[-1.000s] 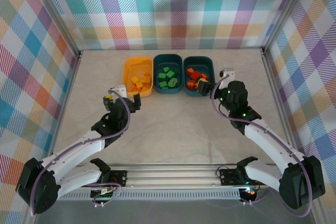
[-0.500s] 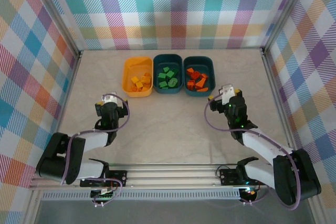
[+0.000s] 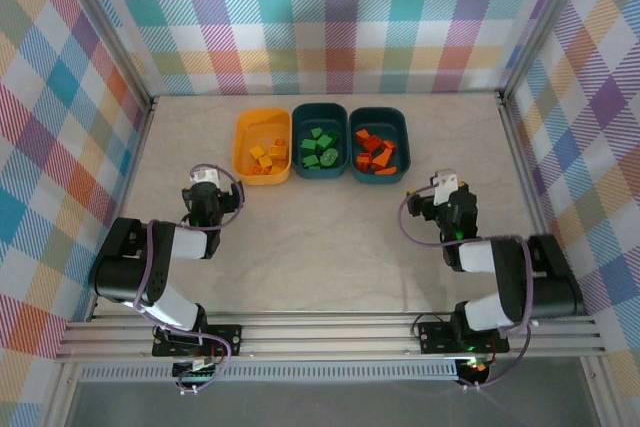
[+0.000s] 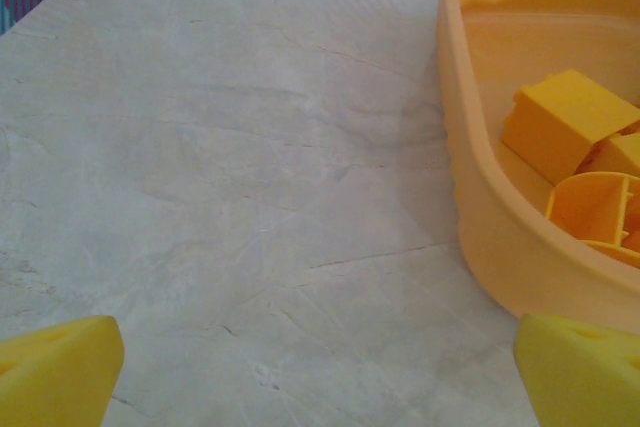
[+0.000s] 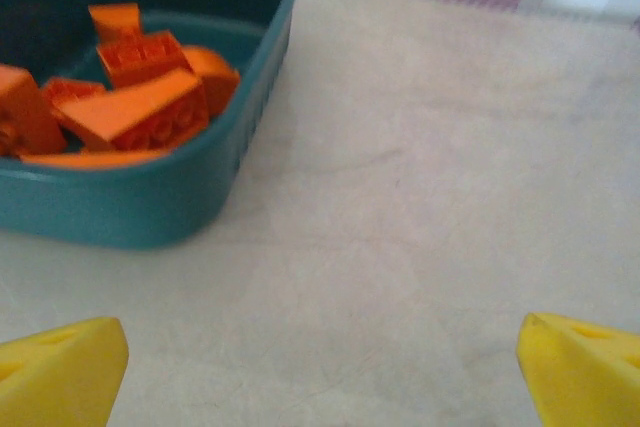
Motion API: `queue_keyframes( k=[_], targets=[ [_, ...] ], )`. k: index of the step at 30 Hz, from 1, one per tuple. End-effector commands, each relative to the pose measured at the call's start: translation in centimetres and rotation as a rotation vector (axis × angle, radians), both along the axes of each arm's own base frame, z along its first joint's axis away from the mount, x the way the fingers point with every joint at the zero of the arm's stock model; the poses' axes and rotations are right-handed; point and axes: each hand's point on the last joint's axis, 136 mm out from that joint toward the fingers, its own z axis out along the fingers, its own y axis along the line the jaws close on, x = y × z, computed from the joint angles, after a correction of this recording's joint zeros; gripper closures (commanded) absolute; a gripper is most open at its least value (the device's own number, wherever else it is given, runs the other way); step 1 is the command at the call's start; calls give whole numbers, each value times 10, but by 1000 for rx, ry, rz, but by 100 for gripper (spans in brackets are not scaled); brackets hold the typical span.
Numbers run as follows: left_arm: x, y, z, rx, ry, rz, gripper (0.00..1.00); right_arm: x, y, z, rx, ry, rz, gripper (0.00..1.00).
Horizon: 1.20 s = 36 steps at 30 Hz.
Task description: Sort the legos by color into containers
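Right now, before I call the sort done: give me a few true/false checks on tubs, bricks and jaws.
1. The yellow tub holds the yellow legos. True.
2. The green legos sit in the rightmost tub. False: they are in the middle teal tub; the right teal tub holds the orange-red legos.
3. The jaws on the left arm and the right arm stand open, holding nothing. True.
4. The three tubs are stacked. False: they stand side by side in a row.
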Motion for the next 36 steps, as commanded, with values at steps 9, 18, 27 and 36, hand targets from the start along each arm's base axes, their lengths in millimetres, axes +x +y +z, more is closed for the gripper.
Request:
queue_keyframes(
  k=[9,18,27,36],
  targets=[
    [6,0,7,-23,-26,-10,0,34,-14,19,180,15,-6,0],
    [6,0,8,-23,-27,-10,0,34,-14,19,169,14,-8,0],
    [6,0,8,-23,-26,-10,0,34,-13,20,169,10,-7,0],
    [6,0,7,-24,-26,-11,0,34,-13,20,168,9,-7,0]
  ],
)
